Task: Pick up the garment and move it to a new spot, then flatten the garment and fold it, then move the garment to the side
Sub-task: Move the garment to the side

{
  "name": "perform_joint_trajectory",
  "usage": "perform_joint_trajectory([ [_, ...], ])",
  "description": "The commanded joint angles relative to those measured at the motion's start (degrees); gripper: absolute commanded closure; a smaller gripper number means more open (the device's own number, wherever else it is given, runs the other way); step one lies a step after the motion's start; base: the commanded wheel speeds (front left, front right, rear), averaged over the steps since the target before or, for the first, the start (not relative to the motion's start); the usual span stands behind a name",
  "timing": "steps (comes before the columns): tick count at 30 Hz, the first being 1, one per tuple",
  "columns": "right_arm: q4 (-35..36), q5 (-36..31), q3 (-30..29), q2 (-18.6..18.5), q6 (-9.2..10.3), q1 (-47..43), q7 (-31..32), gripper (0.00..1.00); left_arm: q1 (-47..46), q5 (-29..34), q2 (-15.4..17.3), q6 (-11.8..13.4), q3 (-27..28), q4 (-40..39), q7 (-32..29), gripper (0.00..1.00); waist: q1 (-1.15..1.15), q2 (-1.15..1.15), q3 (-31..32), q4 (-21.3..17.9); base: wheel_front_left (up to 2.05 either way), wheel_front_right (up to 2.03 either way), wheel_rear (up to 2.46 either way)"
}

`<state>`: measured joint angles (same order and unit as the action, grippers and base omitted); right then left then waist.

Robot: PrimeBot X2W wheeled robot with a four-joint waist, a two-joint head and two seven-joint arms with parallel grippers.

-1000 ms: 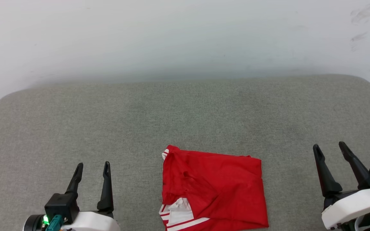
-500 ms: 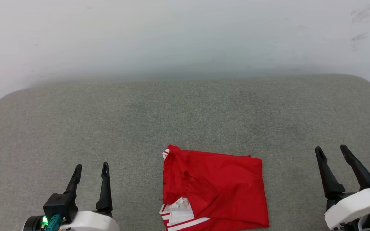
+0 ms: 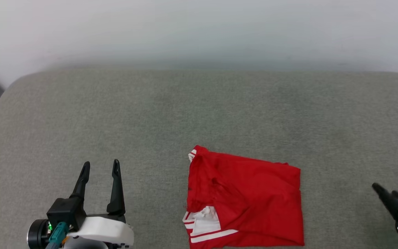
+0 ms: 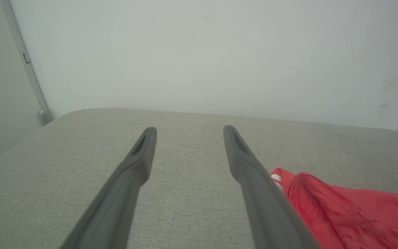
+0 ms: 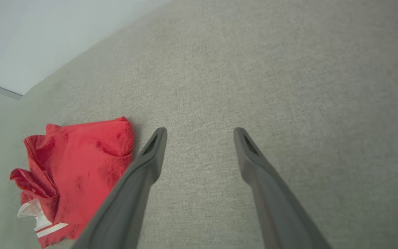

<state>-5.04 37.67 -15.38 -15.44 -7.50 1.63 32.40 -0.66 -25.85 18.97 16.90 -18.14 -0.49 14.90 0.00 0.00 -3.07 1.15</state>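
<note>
**Item.** The garment [image 3: 250, 197] lies on the grey padded surface [image 3: 150, 114], at its near edge and somewhat right of centre. It is gathered into a rough square packet, red side outward. White striped sleeve trim shows at its near-left corner, with a smaller patch at the far-left corner. The lettering is not visible.

**Handling assessment.** Judged a light, limp knit: no stiffness, not fragile, not slippery. The stacked layers are loose, so a pinch on the top layer alone would likely peel the fold open. The preferred hold is along an outer edge, left or right, with a finger slid under the whole stack. The cloth-covered surface probably drags, so lifting looks safer than sliding.

**Arm pose.** The left end effector [image 3: 101, 163] sits at near left, fingers pointing to the far side. Its jaws are spread and nothing is between them. It is clear of the garment's left edge. The right end effector [image 3: 384, 189] sits at the near right border of the head view, its fingertips angled far-left. In the right wrist view its fingers are parted and empty, with the garment beside them and untouched.
</note>
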Motion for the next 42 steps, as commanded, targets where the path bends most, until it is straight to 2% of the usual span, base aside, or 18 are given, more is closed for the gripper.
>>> perform_joint_trajectory([
  [1,-1.4,1.8,-0.3,0.3,0.02,1.2,2.5,0.00,-1.0,0.5,-0.4,0.0,0.1,-0.3,0.3,0.00,0.00,0.00,-1.5,1.5,0.00,0.00,0.00],
  [4,-4.6,6.5,0.0,2.5,0.02,2.5,8.5,0.00,-2.2,1.0,-0.9,-0.5,-0.1,-0.4,0.4,0.00,0.00,0.00,-3.3,3.0,0.00,0.00,0.00],
  [8,-7.2,12.1,2.1,5.9,0.02,4.0,13.4,0.00,-4.3,1.6,-1.4,-1.2,-0.5,0.2,0.4,0.00,0.00,0.00,-6.0,4.9,0.00,0.00,0.00],
  [12,-9.8,18.2,5.5,8.4,0.02,5.5,15.3,0.00,-5.7,2.1,-2.2,-1.8,-0.4,0.6,0.4,0.00,0.00,0.00,-8.1,6.0,0.00,0.00,0.00],
  [16,-12.5,22.0,8.9,8.3,0.07,6.4,14.7,0.00,-6.9,2.6,-2.7,-2.4,0.1,1.2,0.4,0.00,0.00,0.00,-9.2,6.6,0.00,0.00,0.00],
  [17,-12.9,22.7,9.7,8.1,0.07,6.6,14.2,0.58,-6.9,2.8,-2.8,-2.5,0.3,1.3,0.4,0.00,0.00,0.00,-9.4,6.7,0.00,0.00,0.00],
  [18,-13.0,23.4,10.5,7.8,0.07,6.9,13.8,1.00,-6.9,3.0,-2.9,-2.6,0.4,1.5,0.4,0.00,0.00,0.00,-9.4,6.8,0.00,0.00,0.00],
  [19,-12.9,23.6,11.5,7.3,0.07,7.0,13.2,1.00,-6.9,3.1,-3.0,-2.8,0.5,1.6,0.3,0.00,0.00,0.00,-9.4,6.8,0.00,0.00,0.00],
  [20,-9.0,22.9,16.1,2.8,0.02,8.3,9.2,1.00,-6.2,3.7,-3.4,-3.2,1.3,2.3,0.3,0.00,0.00,0.00,-7.7,5.9,0.00,0.00,0.00],
  [24,-5.0,17.8,21.4,-1.9,0.02,9.4,6.1,1.00,-5.6,4.1,-3.6,-3.8,1.9,2.6,0.3,0.00,0.00,0.00,-5.6,4.1,0.00,0.00,0.00],
  [30,-0.7,3.3,28.6,-9.0,0.02,14.1,5.0,1.00,-4.3,4.6,-3.7,-4.3,2.9,1.8,0.3,0.00,0.00,0.00,-4.0,-1.4,0.00,0.00,0.00],
  [36,2.2,-5.8,31.6,-11.8,0.03,18.7,7.4,1.00,-3.7,5.5,-4.4,-4.4,3.7,0.4,0.3,0.00,0.00,0.00,-4.3,-9.3,0.00,0.00,0.00],
  [42,2.2,-8.9,31.9,-12.0,0.04,22.5,7.6,1.00,-6.4,7.3,-4.0,-5.2,3.3,-1.1,0.3,0.00,0.00,0.00,-8.0,-17.7,0.00,0.00,0.00],
])
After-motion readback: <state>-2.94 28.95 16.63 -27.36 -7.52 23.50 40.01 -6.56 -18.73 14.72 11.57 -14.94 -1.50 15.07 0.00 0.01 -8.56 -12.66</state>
